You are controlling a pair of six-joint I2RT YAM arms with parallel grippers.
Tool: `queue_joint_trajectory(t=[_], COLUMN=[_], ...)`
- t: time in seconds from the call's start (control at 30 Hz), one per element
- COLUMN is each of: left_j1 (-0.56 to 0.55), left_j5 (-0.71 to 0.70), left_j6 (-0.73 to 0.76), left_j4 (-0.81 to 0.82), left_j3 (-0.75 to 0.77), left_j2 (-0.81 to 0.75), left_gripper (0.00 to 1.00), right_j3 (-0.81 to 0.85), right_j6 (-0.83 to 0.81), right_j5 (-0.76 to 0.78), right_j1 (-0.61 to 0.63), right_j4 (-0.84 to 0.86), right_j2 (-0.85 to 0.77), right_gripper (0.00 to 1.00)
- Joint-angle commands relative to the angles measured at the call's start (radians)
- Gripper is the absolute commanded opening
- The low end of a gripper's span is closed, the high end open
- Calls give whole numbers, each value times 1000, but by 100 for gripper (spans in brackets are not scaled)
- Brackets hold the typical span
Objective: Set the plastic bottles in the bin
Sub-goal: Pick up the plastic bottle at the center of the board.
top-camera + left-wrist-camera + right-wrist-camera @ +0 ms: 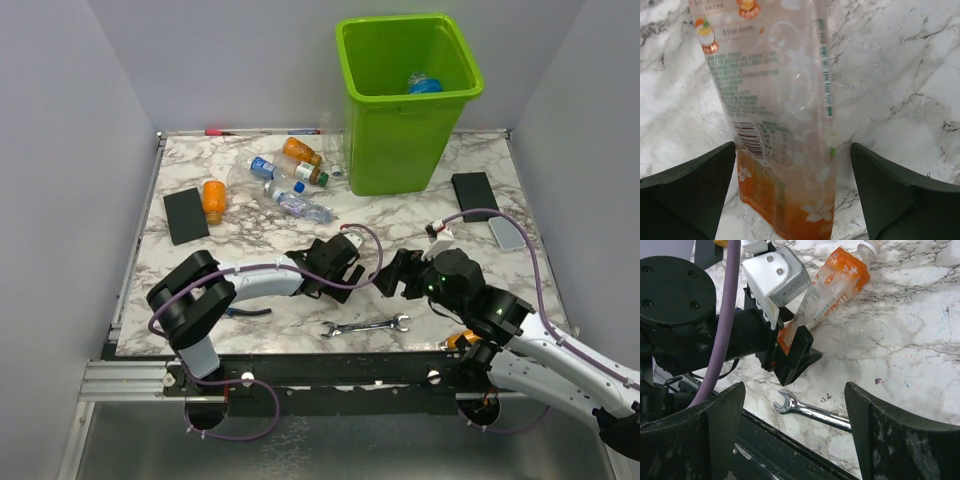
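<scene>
Marble table [400, 230]: one wrench [365, 326], one bin [400, 140] (one bottle [424, 84] inside).

1. Top view: bright, even light from overhead; the marble table [250, 225] carries only faint, soft shadows close under the arms and at the foot of the bin [400, 150].
2. Left wrist view: the bottle [780, 125] is slightly soft, its small print unreadable, with tiny highlights; the left gripper's fingers [685, 195] are dark and featureless.
3. Right wrist view: centre sharp, the wrench [812, 411] glinting; the right gripper's fingers [905, 440] blur at the bottom edge.
</scene>
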Motion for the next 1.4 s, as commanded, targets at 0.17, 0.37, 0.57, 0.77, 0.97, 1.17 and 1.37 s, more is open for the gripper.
queue_joint_trajectory(t=[0.17,0.37,0.57,0.77,0.97,1.17,1.37], left_j1=[-6,-6,-6,-6,-1,5,5], left_j5=[-30,-15,-13,-14,108,397,431], left_j6=[21,22,-8,-13,98,148,130], left_j4=[-15,-11,47,106,316,758,1019], left_j3=[61,71,26,-13,-71,-278,-463], left_j2=[79,70,-15,-237,-523,-776,-829], left_gripper=[81,80,49,29,28,28,25], right_j3=[10,25,29,102,140,133,284], right_j6=[-19,-29,-26,-52,-94,-165,-196], right_j5=[-26,-19,-19,-25,-113,-141,-189], right_j1=[-4,-4,-4,-4,-4,-4,-4], right_j4=[-41,-56,-50,-49,204,503,524], right_j2=[-29,-35,-29,-48,-137,-181,-97], right_gripper=[84,84,84,84,84,84,84])
